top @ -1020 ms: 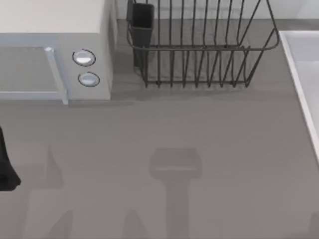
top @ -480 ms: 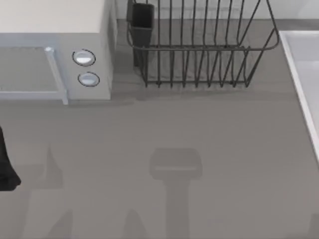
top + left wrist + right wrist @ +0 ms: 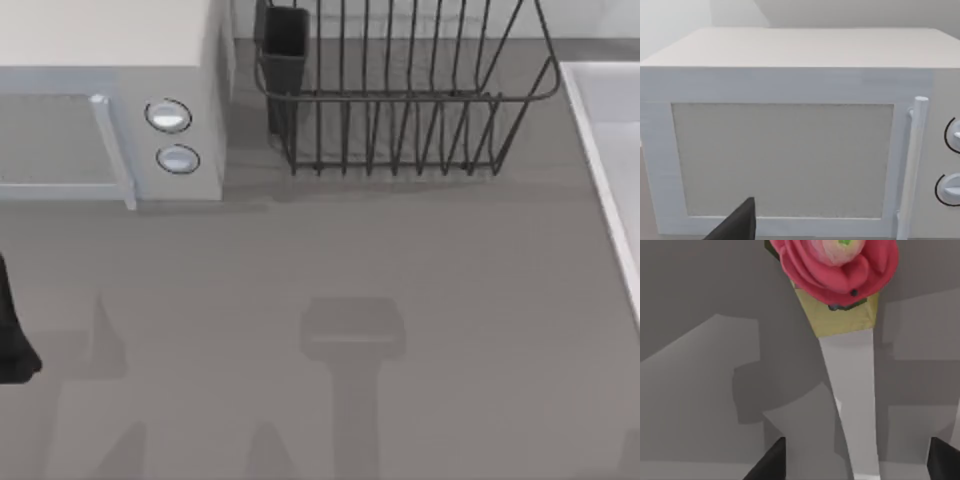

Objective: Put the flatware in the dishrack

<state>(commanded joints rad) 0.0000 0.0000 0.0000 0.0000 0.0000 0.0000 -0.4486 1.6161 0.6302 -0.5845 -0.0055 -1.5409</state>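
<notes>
The right gripper hangs right over the flatware, fingers spread wide with one dark tip on each side of the pale handle and nothing held yet. The handle's long axis runs straight out from the gripper to a yellow collar and a pink rose-shaped end. So the right arm is clearly the nearer one, and I'd guess the grab comes first. The dishrack sits at the worktop's far edge beside the microwave. The left gripper idles facing the microwave door; can't tell its fingers.
</notes>
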